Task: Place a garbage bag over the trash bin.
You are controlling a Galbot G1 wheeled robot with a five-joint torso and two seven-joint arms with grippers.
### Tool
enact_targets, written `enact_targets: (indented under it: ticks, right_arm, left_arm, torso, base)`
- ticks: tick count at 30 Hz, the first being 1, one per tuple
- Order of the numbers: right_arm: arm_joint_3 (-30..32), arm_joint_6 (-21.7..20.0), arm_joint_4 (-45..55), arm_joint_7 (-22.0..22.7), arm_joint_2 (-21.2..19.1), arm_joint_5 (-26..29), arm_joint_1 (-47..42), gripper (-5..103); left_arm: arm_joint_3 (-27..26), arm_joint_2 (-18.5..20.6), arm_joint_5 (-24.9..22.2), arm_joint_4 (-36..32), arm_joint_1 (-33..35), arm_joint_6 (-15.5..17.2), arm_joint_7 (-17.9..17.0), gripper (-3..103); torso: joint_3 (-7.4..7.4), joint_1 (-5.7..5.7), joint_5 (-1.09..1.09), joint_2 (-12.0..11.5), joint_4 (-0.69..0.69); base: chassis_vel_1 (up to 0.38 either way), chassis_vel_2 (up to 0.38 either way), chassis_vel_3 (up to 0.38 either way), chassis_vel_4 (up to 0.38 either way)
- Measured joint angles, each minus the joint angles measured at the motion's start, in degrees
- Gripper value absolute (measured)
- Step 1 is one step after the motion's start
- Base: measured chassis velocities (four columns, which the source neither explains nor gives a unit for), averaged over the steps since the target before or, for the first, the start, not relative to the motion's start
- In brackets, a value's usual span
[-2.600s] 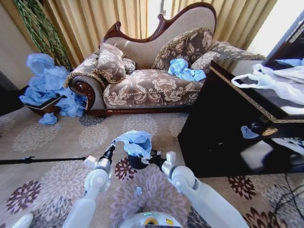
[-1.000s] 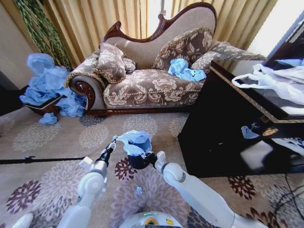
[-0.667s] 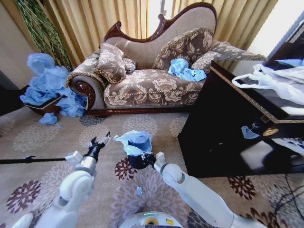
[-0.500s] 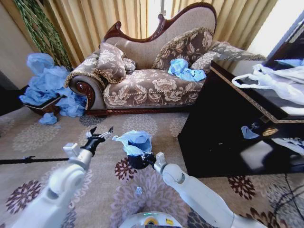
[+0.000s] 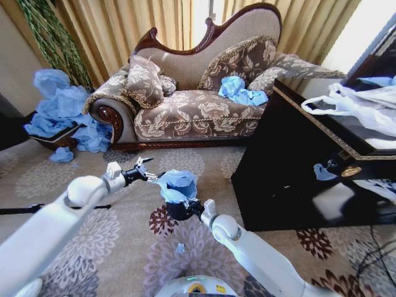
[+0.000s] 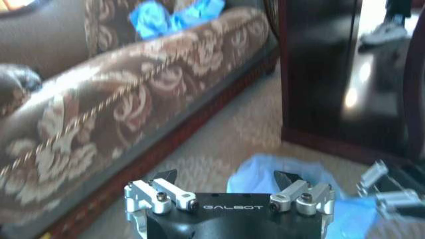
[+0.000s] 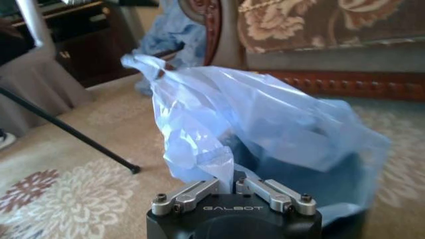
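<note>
Sofa [image 5: 198,105], far side of the carpet. Garbage bag [image 5: 177,185]: crumpled, bunched upward over the trash bin [image 5: 176,211], near centre. Left gripper [image 5: 146,176]: fingers spread wide, empty, just left of the bag. Right gripper [image 7: 234,185]: fingers pinched closed on the bag's near edge.

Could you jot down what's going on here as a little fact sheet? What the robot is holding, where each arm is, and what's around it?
Bag: garbage bag, light blue, bunched up over the trash bin
Bin: small, black, on the patterned carpet
Right gripper: jaws shut on the bag's edge, at the bin
Left gripper: jaws open, beside the bag, not gripping it
Behind: sofa with blue bags on it
Robot's left: heap of blue bags
Robot's right: dark cabinet, white plastic bags on top
</note>
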Motion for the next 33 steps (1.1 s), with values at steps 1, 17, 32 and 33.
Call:
enact_targets:
  ticks: [1, 17, 32, 33]
  right_arm:
    - [-0.22, 0.28, -0.38, -0.29, 0.33, -0.15, 0.27, 0]
    - [0.56, 1.43, -0.4, -0.97, -0.06, -2.23, -1.14, 0]
    - [2.13, 1.85, -1.31, -1.07, 0.06, -1.93, -1.78, 0]
    - [2.13, 1.85, -1.31, -1.07, 0.06, -1.93, -1.78, 0]
  left_arm:
    - [1.02, 1.47, -0.52, 0.62, -0.64, 1.0, 0.23, 100]
    - [30.9, -9.11, -9.4, 11.53, -30.47, 8.29, -4.81, 100]
    - [46.92, -14.54, -5.02, 21.74, -43.11, 10.52, -1.15, 98]
    - [46.92, -14.54, -5.02, 21.74, -43.11, 10.52, -1.15, 98]
  torso:
    - [0.0, 0.0, 0.01, 0.0, 0.03]
    - [0.0, 0.0, 0.01, 0.01, -0.06]
    - [0.0, -0.01, 0.01, 0.0, -0.04]
    - [0.0, -0.01, 0.01, 0.0, -0.04]
  base:
    - [0.0, 0.0, 0.0, 0.0]
    - [0.0, 0.0, 0.0, 0.0]
    - [0.0, 0.0, 0.0, 0.0]
    - [0.0, 0.0, 0.0, 0.0]
